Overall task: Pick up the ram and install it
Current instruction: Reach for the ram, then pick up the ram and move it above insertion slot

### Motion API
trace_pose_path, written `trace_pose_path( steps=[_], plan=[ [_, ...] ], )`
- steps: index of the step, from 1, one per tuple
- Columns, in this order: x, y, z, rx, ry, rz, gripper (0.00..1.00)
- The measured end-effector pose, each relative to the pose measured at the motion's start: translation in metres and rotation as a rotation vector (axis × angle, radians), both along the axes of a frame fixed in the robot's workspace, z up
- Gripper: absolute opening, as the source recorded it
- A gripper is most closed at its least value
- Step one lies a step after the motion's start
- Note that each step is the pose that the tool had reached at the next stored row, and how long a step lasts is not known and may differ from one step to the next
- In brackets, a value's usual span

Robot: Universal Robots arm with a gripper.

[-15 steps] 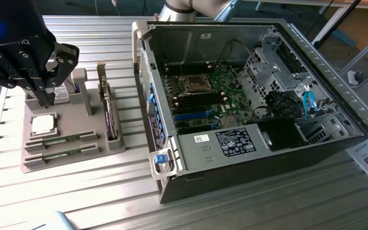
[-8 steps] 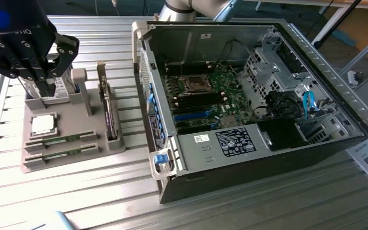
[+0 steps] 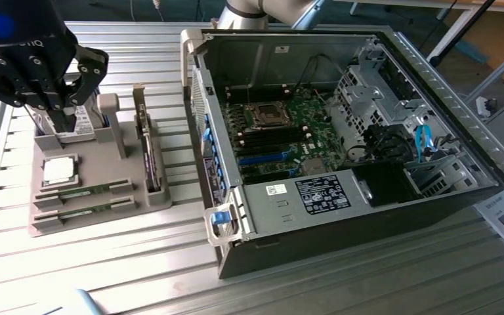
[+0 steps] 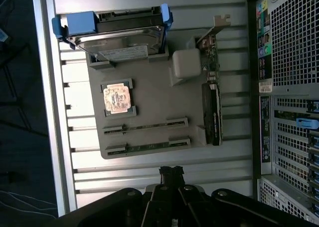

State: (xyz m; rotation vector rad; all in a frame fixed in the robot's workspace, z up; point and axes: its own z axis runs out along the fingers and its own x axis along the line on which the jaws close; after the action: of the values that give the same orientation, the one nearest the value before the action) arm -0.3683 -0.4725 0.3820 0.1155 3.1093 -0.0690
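While the hand (image 4: 171, 174) hangs closed, two rams (image 3: 83, 191) (image 3: 83, 210) lie.

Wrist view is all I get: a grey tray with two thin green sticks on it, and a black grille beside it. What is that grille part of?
Observer: A black computer case, lying with its open side up.
Visitor: What's inside it?
Observer: A green motherboard with a square metal-framed processor socket.
Visitor: And where is the claw?
Observer: The black claw hangs shut at the exterior view's upper left, in front of the far end of the grey tray as seen from there.
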Motion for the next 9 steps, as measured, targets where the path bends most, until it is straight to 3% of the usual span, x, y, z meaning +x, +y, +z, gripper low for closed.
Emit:
trace_pose_path(
  steps=[5, 9],
  plan=[
    [0.0000, 0.0000, 0.0000, 0.0000, 0.0000, 0.001, 0.11],
    [0.0000, 0.0000, -0.0006, 0.0000, -0.0001, 0.126, 0.11]
  ],
)
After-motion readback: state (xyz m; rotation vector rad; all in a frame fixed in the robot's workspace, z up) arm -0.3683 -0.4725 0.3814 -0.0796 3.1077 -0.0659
